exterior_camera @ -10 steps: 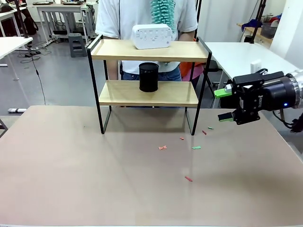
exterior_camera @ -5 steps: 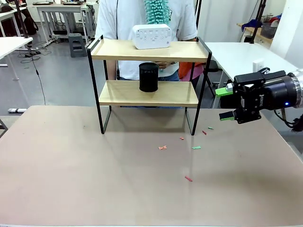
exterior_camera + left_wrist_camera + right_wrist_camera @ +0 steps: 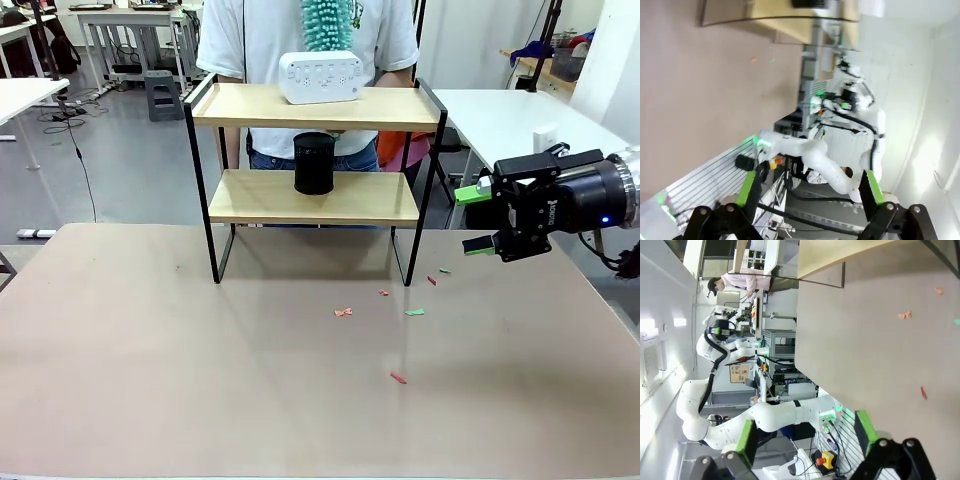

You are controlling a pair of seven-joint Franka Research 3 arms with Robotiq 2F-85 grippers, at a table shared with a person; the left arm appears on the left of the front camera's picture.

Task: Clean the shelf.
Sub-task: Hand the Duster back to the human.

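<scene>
The shelf (image 3: 300,106) stands mid-table: two light wood boards in a black frame. On its top board lies a white device (image 3: 320,77), and a black cylinder (image 3: 314,163) stands on the lower board. A person behind it holds a teal duster (image 3: 328,22) above the top board. To the right of the shelf, above the table, my right gripper (image 3: 475,220) hovers open and empty; the right wrist view shows its jaws (image 3: 805,435) wide apart over the table. My left gripper (image 3: 809,185) is open and empty too, off the table's edge, with the shelf (image 3: 805,20) far ahead.
Small red and green paper scraps (image 3: 343,312) lie scattered on the brown tabletop (image 3: 150,350) in front of and to the right of the shelf. A white table (image 3: 510,115) stands behind my right gripper. The tabletop's left half is bare.
The person has shifted a little to the left and the duster has moved left with them. My right gripper has not moved.
</scene>
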